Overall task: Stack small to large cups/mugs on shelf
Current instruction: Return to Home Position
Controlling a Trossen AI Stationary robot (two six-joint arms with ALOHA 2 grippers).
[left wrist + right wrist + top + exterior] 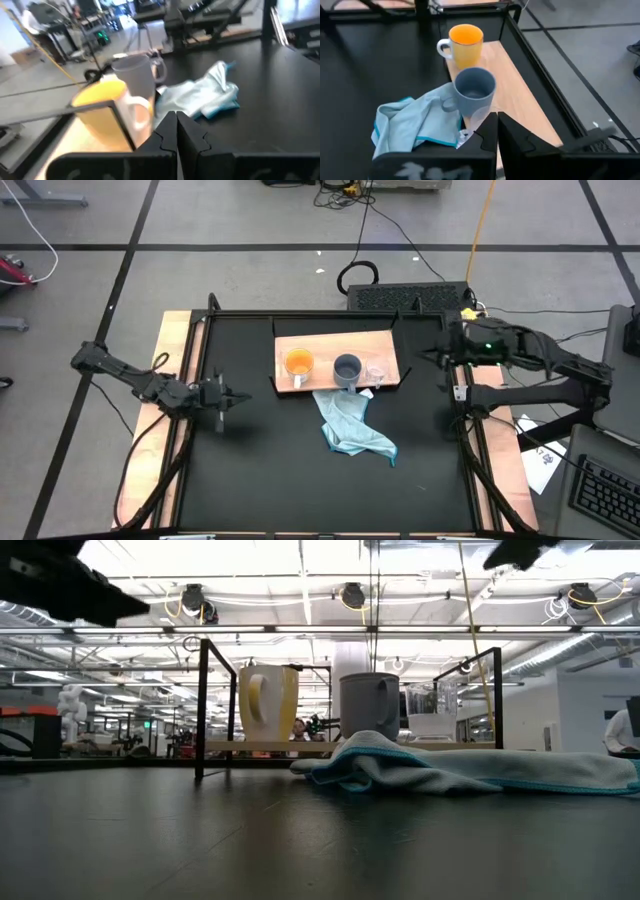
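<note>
On the light-brown shelf [325, 345] three vessels stand upright in a row on their bases. They are the orange mug [298, 363] with a white handle, the grey-blue mug [347, 368] and the small clear glass cup [377, 370]. My left gripper [225, 395] hangs shut over the tabletop left of the shelf, holding nothing. My right gripper [420, 357] is shut and raised by the shelf's right end, also with nothing in it. In the right wrist view its fingers [496, 131] partly hide the glass cup [475, 119].
A light blue cloth [352, 425] lies crumpled on the black tabletop [270, 480], against the shelf's near edge. Black brackets [201, 705] rise at the shelf's ends. A keyboard [405, 297] lies to the right of the table, and cables lie beyond the far edge.
</note>
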